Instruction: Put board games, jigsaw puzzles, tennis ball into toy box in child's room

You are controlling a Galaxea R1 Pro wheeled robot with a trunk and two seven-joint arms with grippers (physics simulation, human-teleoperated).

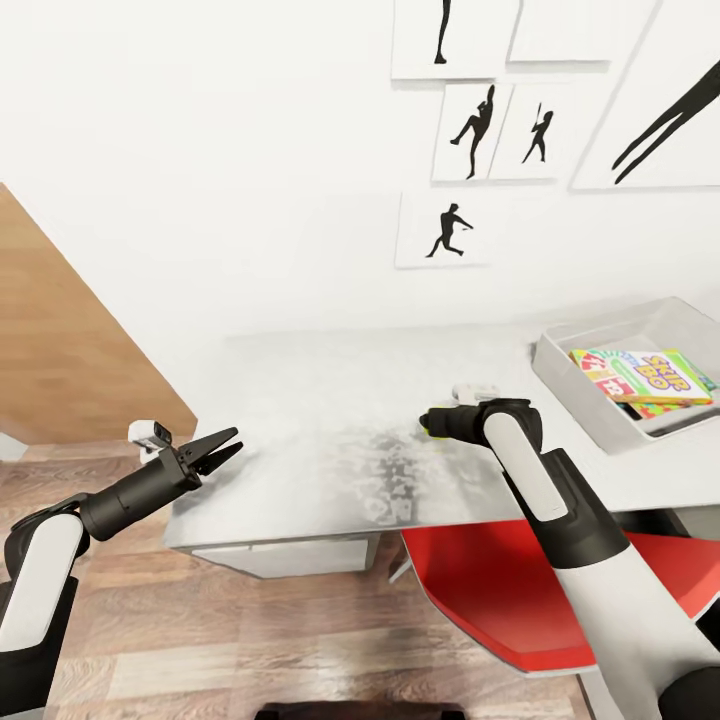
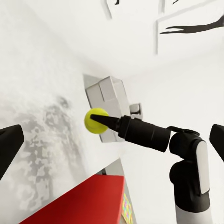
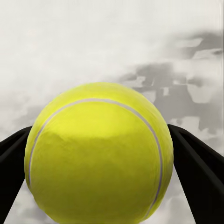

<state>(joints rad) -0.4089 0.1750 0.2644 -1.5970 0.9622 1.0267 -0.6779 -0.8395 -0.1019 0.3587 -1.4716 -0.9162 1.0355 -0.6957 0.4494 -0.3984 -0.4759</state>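
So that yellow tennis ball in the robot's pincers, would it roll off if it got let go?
Probably. The tennis ball is round, so on the flat table it would likely roll. Only the two fingers of the right gripper touch its sides, so a loose grip might let it slip. Its surface looks fuzzy, which should help the hold.

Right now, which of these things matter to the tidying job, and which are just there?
Part of the job:
tennis ball, gripped by the right end effector
toy box on the table
Skip-Bo game box inside it

Just there:
red chair
silhouette wall pictures
left end effector, open and empty
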